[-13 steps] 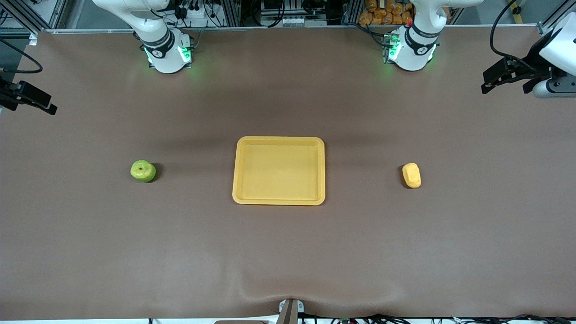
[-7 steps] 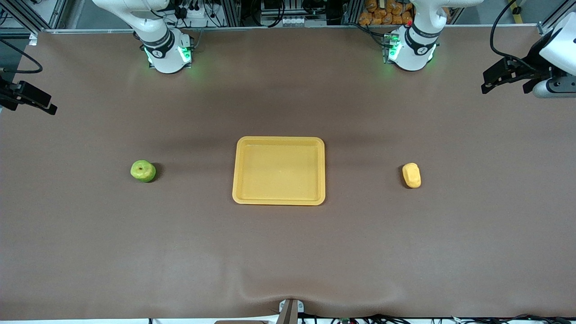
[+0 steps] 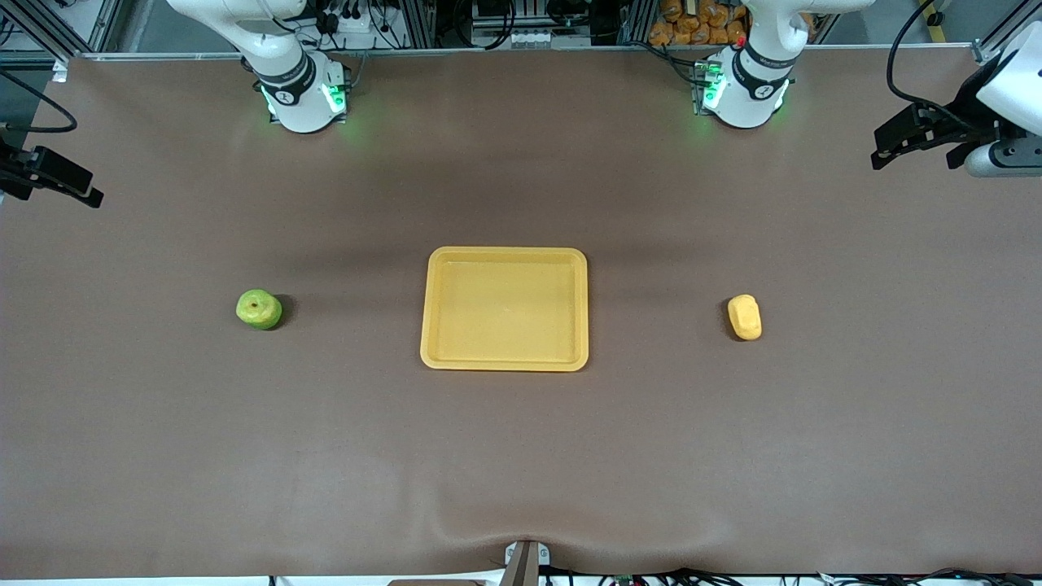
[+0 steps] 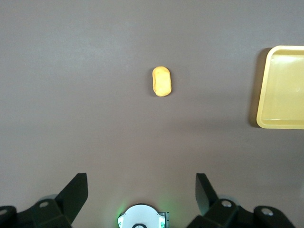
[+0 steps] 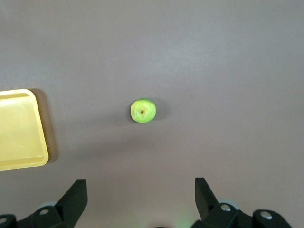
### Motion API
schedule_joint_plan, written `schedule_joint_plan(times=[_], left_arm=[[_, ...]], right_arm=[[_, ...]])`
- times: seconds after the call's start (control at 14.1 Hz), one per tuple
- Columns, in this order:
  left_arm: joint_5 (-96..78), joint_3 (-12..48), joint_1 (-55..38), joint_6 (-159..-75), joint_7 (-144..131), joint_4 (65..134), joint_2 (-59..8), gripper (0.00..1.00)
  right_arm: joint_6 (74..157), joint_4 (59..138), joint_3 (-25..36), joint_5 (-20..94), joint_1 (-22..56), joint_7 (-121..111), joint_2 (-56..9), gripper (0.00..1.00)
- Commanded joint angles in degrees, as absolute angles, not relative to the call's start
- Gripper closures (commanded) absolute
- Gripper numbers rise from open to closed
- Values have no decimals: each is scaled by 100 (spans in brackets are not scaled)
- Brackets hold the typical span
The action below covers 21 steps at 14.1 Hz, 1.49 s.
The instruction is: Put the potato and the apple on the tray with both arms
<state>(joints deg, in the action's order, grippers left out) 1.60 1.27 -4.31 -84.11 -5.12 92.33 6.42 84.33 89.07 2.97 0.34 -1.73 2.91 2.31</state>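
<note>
The yellow-orange tray [image 3: 504, 362] lies flat in the middle of the table with nothing on it. The green apple [image 3: 259, 309] sits on the table toward the right arm's end, stem dimple up. The yellow potato [image 3: 745, 317] lies toward the left arm's end. Both are apart from the tray. My left gripper [image 4: 141, 180] is open and empty, high over the table near its base, with the potato [image 4: 162, 81] and a tray corner [image 4: 266, 118] below. My right gripper [image 5: 140, 183] is open and empty, high above the apple [image 5: 143, 110]. Both grippers show in the front view.
The arms' green-lit bases [image 3: 303, 94] [image 3: 742, 91] stand at the table's edge farthest from the front camera. My black grippers [image 3: 50, 175] [image 3: 924, 134] overhang the table's two ends. A brown mat [image 3: 521, 456] covers the table.
</note>
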Motion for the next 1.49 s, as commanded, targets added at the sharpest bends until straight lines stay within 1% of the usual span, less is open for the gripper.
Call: schedule_joint_plan(times=[0.0,0.14,0.57,0.78,1.0,1.14,1.42], left_arm=[[44,141,-404,-8297,-580,9149,580,0],[44,141,-404,-8288,-571,9149,571,0],[44,141,-404,-8262,-563,9167,510,0],[44,132,-396,-8262,-545,9184,431,0],[44,132,-413,-8279,-607,9185,264,0],[44,132,-404,-8314,-606,9185,150,0],[44,132,-404,-8542,-615,9395,70,0]], right_arm=[[8385,8745,255,-44,-167,185,10,0],[8394,8745,237,-123,-123,185,-236,0],[8385,8552,237,-615,527,237,-1019,0],[8393,8552,229,-598,545,246,-1238,0],[8411,8534,237,-633,536,246,-1660,0],[8446,8534,237,-607,475,194,-1827,0],[8517,8429,246,-633,439,176,-2196,0]])
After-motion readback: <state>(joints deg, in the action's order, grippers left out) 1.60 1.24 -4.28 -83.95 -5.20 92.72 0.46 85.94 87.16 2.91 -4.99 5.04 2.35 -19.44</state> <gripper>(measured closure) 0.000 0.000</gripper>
